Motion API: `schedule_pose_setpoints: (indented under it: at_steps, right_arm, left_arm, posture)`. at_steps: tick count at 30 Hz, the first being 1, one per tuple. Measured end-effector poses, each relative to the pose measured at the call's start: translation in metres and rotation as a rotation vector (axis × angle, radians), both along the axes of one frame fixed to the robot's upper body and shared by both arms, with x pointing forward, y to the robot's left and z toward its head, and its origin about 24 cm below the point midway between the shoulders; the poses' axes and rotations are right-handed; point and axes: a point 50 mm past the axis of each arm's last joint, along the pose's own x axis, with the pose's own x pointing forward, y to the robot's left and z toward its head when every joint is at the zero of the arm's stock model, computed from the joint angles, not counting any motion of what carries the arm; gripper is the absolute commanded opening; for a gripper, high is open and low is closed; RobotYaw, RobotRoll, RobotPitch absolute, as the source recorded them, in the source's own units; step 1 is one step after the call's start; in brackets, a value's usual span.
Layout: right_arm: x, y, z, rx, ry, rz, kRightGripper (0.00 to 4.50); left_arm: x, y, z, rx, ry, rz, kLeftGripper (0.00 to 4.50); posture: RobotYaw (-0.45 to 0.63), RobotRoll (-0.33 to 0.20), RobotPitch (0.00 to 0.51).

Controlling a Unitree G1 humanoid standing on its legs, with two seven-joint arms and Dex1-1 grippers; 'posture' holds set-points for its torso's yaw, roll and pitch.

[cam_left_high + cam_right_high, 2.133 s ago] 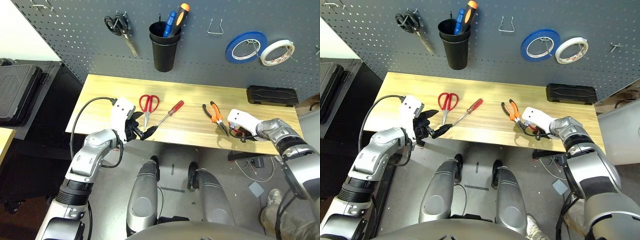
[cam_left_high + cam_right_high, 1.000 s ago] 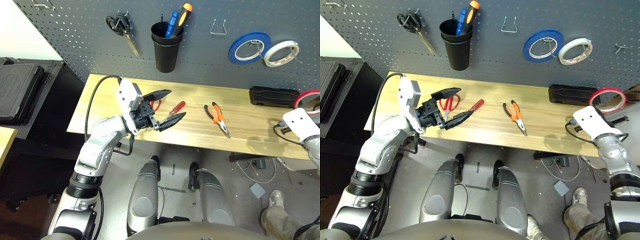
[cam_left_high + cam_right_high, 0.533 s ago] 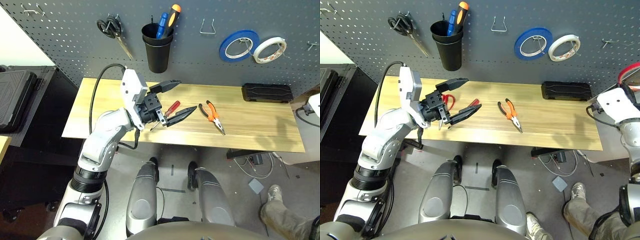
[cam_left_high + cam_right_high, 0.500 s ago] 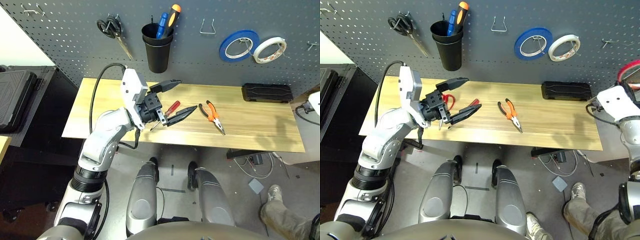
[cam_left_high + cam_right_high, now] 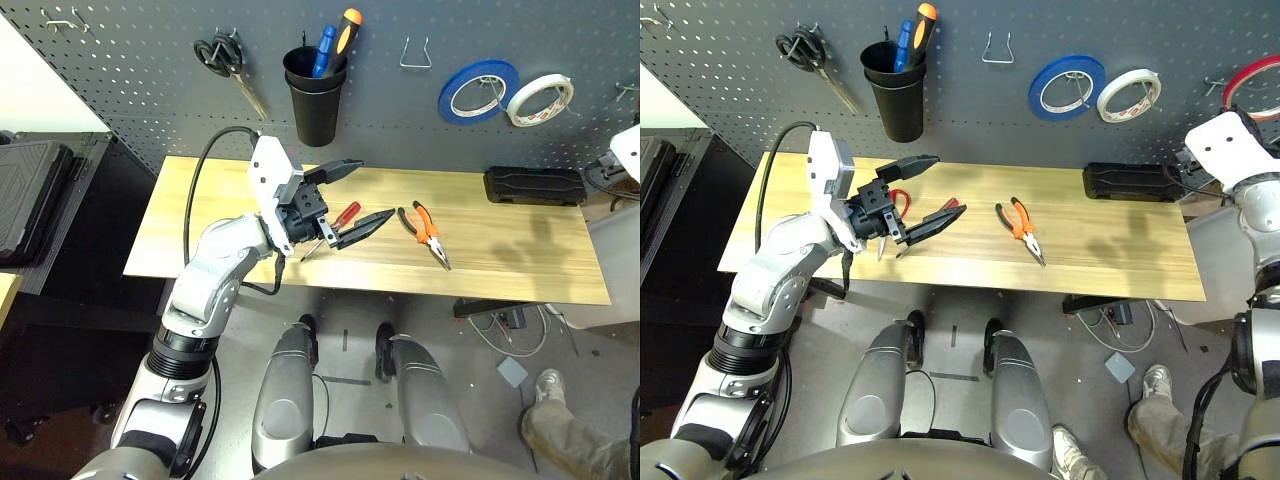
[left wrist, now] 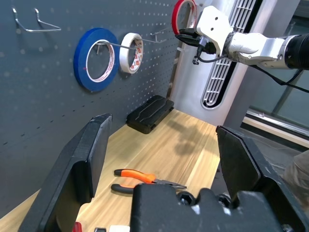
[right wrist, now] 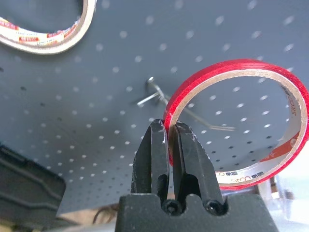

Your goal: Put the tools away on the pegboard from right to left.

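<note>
Lifting from table height, the right gripper (image 7: 168,140), pinching the thin red tape ring (image 7: 237,123), now nears a bare metal hook (image 7: 159,94) on the dark grey perforated pegboard (image 5: 970,110); hanging remains.

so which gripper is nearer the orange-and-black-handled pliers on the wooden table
Left. The left gripper hovers open just left of the orange-and-black-handled pliers; the right gripper is up at the pegboard, shut on the red tape ring.
</note>
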Motion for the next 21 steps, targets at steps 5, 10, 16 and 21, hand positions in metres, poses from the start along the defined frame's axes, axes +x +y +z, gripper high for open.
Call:
schedule_pose_setpoints:
  at_steps: [5, 10, 16, 21]
  right_arm:
    - [0.016, 0.007, -0.002, 0.043, 0.119, -0.049, 0.02]
    - [0.022, 0.013, -0.013, 0.093, 0.180, -0.075, 0.29]
    - [0.014, 0.010, -0.028, 0.080, 0.143, -0.102, 2.30]
    - [-0.006, 0.009, -0.047, 0.010, 0.035, -0.061, 4.11]
  left_arm:
    - [0.000, -0.001, -0.004, 0.029, 0.009, 0.003, 4.50]
    - [0.000, 0.000, -0.005, 0.043, 0.017, 0.019, 4.50]
    - [0.000, 0.001, -0.007, 0.050, 0.030, 0.028, 4.50]
    - [0.000, 0.002, -0.010, 0.069, 0.045, 0.032, 4.50]
  posture:
    - [0.23, 0.000, 0.262]
    - [0.24, 0.000, 0.265]
    - [0.24, 0.000, 0.268]
    - [0.23, 0.000, 0.272]
